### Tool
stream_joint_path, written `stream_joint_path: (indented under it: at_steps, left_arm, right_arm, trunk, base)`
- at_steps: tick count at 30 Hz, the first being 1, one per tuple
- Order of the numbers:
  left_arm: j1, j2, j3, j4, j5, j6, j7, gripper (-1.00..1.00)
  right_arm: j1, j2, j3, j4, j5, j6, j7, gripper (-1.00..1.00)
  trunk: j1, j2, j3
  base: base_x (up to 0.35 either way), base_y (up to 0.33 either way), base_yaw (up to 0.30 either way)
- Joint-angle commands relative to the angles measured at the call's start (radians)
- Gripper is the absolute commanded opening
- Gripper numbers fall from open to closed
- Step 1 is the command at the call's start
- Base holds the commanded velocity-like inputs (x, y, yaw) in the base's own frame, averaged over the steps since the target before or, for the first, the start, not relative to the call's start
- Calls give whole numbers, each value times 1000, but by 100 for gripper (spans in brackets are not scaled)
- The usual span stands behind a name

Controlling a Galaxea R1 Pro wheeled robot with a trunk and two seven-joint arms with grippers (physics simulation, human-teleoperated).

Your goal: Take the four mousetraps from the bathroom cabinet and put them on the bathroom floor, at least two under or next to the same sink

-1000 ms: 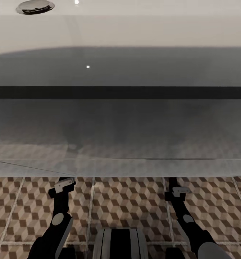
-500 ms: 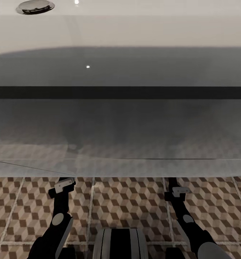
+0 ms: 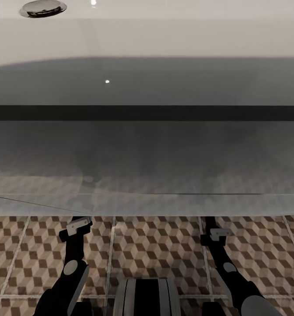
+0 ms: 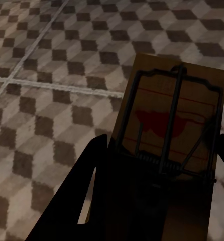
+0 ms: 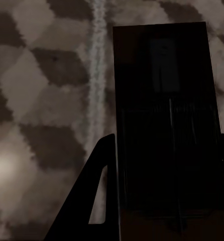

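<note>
While each black gripper [image 4: 157, 201] [image 5: 162, 201] clamped a flat tan-brown mousetrap [image 4: 175, 118] [image 5: 164, 120], both hung above the cube-patterned tile floor [image 3: 164, 245]. Lowering them level beneath the white slab sink [image 3: 147, 39] before letting go would likely serve best.

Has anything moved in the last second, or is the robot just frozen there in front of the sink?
Nothing visibly changed. In the head view both arms reach under the sink exactly as before, over the same bathroom floor.
</note>
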Motion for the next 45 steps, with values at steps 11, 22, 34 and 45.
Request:
stream_joint_path:
  at_steps: [11,22,34,45]
  left_arm:
    - [0,0,-2,0,-4,-1,7,-100]
    - [0,0,-2,-1,-4,-1,7,-100]
    - [0,0,-2,1,-4,-1,7,-100]
    - [0,0,-2,1,-4,-1,7,-100]
  right_arm:
    - [0,3,-1,4,6,19,-11,-100]
    - [-1,5,6,4,7,73,0,-100]
    - [0,5,6,3,12,65,8,-100]
    - [0,5,8,1,15,62,8,-100]
  trunk:
    - [0,0,0]
    - [0,0,0]
    - [0,0,0]
    - [0,0,0]
  base:
    - [0,0,0]
    - [0,0,0]
    - [0,0,0]
    - [0,0,0]
